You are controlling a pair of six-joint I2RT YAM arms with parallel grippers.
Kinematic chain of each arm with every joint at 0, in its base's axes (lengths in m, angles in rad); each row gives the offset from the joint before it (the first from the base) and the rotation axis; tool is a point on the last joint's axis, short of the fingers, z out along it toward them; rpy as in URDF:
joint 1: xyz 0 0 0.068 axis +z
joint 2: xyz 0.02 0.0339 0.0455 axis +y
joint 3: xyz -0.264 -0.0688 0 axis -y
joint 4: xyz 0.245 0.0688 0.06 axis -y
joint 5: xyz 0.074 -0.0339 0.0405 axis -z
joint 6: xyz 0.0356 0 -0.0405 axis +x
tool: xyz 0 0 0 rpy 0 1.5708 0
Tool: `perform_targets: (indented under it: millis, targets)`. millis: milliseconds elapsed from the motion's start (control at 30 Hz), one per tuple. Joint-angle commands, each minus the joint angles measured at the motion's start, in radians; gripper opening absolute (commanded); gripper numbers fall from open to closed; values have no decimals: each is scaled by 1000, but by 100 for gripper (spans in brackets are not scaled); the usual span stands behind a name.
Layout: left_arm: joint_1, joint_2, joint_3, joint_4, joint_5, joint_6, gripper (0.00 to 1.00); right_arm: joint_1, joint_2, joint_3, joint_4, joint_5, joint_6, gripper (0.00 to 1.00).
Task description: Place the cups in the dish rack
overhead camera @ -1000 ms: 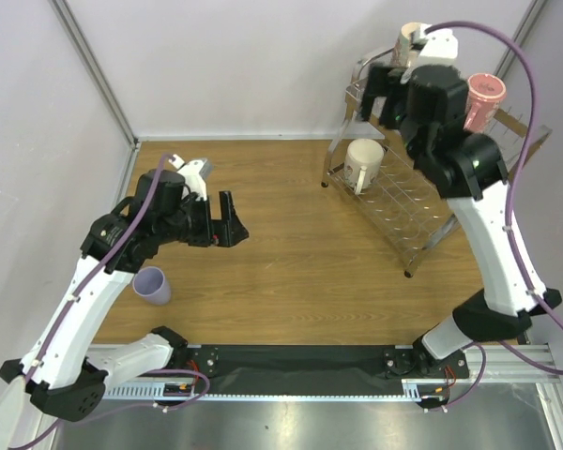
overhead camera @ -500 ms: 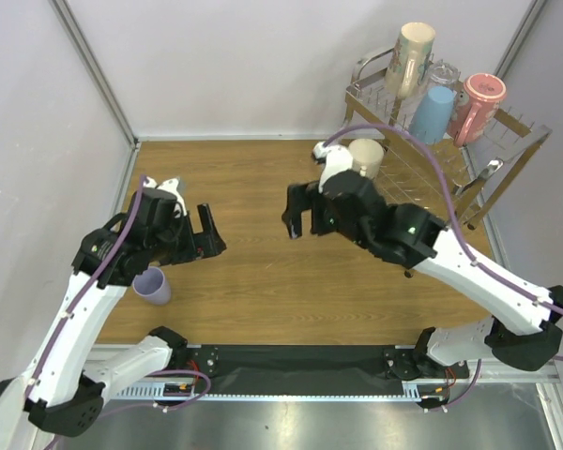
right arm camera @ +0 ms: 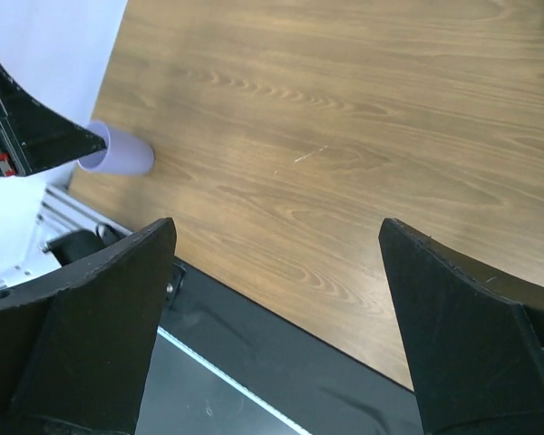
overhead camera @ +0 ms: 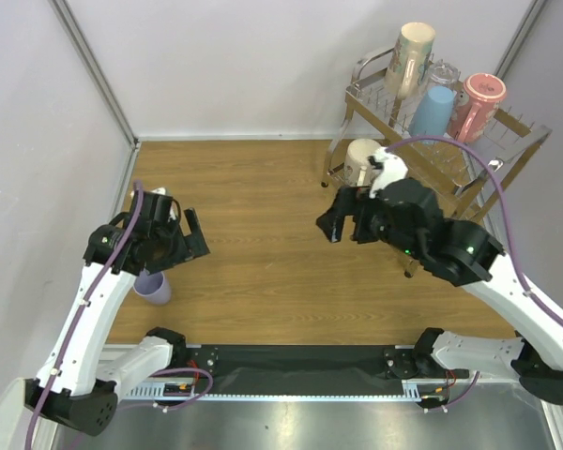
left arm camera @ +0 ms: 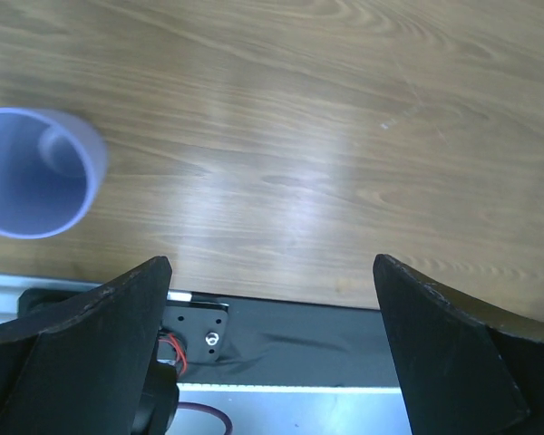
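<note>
Your last loose cup is the lavender tumbler [overhead camera: 152, 286], a smooth, matte, straight-sided plastic cup standing upright on the wood-grain table [overhead camera: 263, 187] near its front left corner, partly under the left arm. In the left wrist view its round open mouth lies outside the gap, off to one side of the left gripper [left arm camera: 270, 272], whose black wedge-shaped jaws are spread wide with nothing between them. Your right gripper [right arm camera: 276, 227] hangs over the middle of the table, well apart from the tumbler, jaws equally wide and empty. On the chrome wire dish rack [overhead camera: 360, 92] at the far right, the upper tier carries the beige mug [overhead camera: 411, 56], clear glass [overhead camera: 443, 75], light-blue tumbler [overhead camera: 433, 111] and pink mug [overhead camera: 479, 103]; the white mug [overhead camera: 361, 159] is on the lower tier.
</note>
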Motion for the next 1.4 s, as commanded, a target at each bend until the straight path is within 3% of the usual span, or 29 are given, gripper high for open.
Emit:
perform_targets:
  millis: [0, 200, 367, 567, 767, 900, 1367]
  targets:
    - [70, -7, 31, -24, -59, 36, 100, -42, -35, -19, -12, -55, 32, 100]
    - [139, 62, 31, -28, -232, 1, 100, -47, -35, -11, -49, -95, 44, 100]
    - [219, 102, -41, 40, -162, -38, 100, -47, -32, -7, -65, -125, 46, 100]
    - [237, 82, -99, 71, -311, -159, 100, -51, -34, 7, -93, -102, 17, 100]
    - [262, 58, -159, 185, -312, -113, 99, -56, -37, 13, -105, -104, -5, 100]
    - [264, 111, -185, 191, -346, -145, 88, -71, -41, 30, -119, -101, -23, 100]
    - [294, 271, -280, 206, -391, -248, 83, -94, -49, 42, -144, -86, -31, 100]
